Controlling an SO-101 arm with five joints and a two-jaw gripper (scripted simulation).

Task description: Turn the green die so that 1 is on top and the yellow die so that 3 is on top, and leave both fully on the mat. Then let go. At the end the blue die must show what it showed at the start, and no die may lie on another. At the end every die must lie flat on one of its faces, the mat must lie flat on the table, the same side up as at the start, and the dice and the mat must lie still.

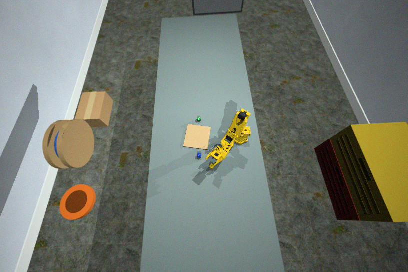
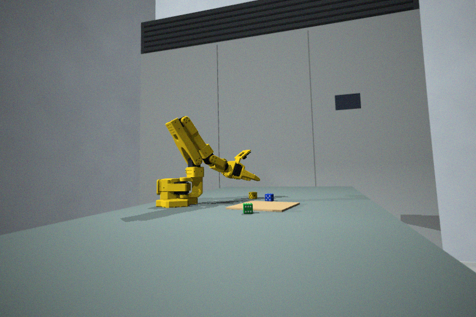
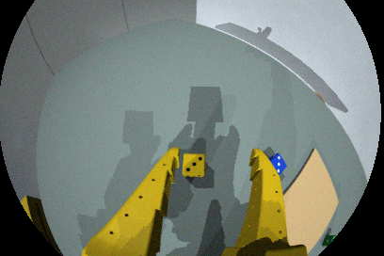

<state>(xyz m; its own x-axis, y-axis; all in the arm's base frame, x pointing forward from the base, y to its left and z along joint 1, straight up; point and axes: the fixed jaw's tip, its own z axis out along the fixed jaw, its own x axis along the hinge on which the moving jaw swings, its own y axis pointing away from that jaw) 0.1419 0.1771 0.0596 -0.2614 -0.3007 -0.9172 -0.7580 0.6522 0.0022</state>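
Three black pips face up on the yellow die [image 2: 252, 195] [image 3: 194, 165], which sits on the table beyond the gripper's [image 1: 209, 162] [image 2: 255, 165] [image 3: 216, 152] parted, empty fingers, while mat placement apparently remains for it and the green die [image 1: 199, 118] [image 2: 248, 208] [image 3: 329, 240], farther off.

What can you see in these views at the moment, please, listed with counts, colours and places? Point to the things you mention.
yellow die [image 2: 252, 195] [image 3: 193, 165]: one, yellow, on the table below the raised claw
blue die [image 1: 199, 155] [image 2: 269, 197] [image 3: 278, 164]: one, blue, on the table beside the mat
green die [image 1: 199, 118] [image 2: 248, 208] [image 3: 329, 240]: one, green, on the table across the mat from the blue die
mat [image 1: 197, 136] [image 2: 270, 206] [image 3: 311, 199]: one, tan, on the table
table [image 1: 201, 64] [image 2: 245, 259] [image 3: 122, 72]: one, grey-green, under the dice
box [image 1: 98, 107]: one, brown, on the floor
arm [image 1: 230, 135] [image 2: 184, 144]: one, yellow with black parts, on the table
claw [image 1: 208, 162] [image 2: 255, 165] [image 3: 216, 152]: one, yellow, open above the table
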